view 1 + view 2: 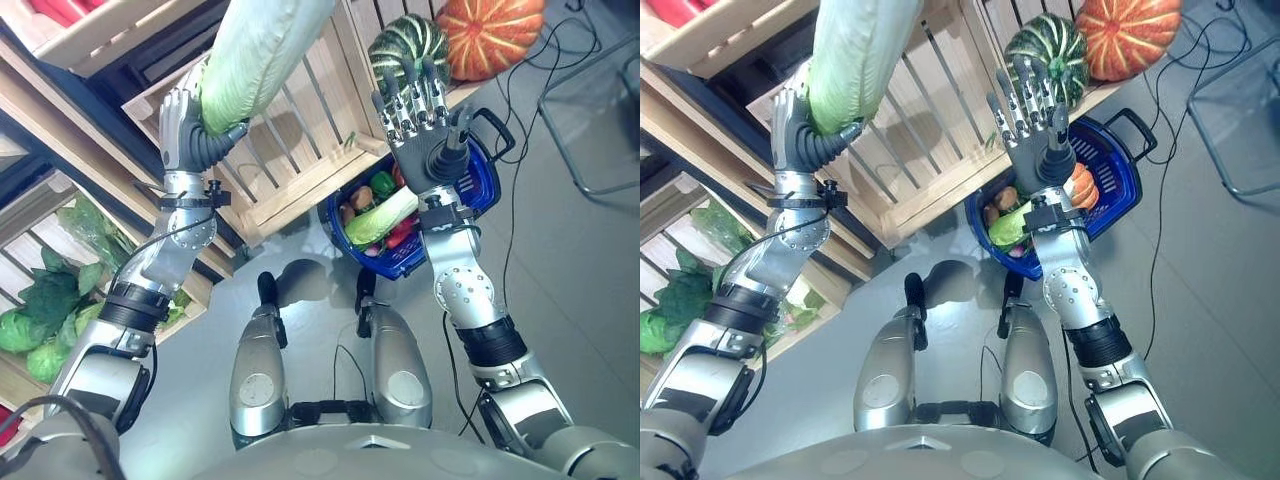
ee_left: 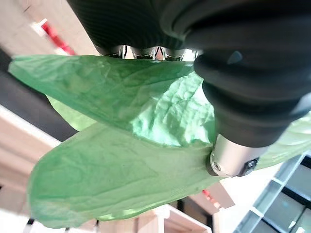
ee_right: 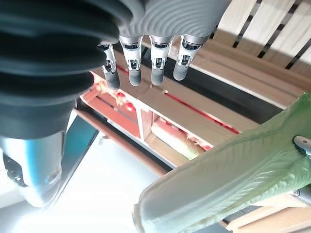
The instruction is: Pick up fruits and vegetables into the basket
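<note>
The left hand (image 1: 185,130) has its fingers clamped on the leafy end of a long pale-green napa cabbage (image 1: 262,55), whose long axis rises up and rightward above the fingers. The right hand (image 1: 415,120), fingers straight and apart, hangs above the blue plastic basket (image 1: 478,190) of vegetables.

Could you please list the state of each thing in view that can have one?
Left hand: fingers curled round the cabbage, raised.
Cabbage: held up in the left hand, above the wooden crate.
Right hand: fingers straight, holding nothing, raised over the basket.
Basket: on the floor, already holding vegetables, handle up.
Striped green squash and orange pumpkin: resting on the shelf.
</note>
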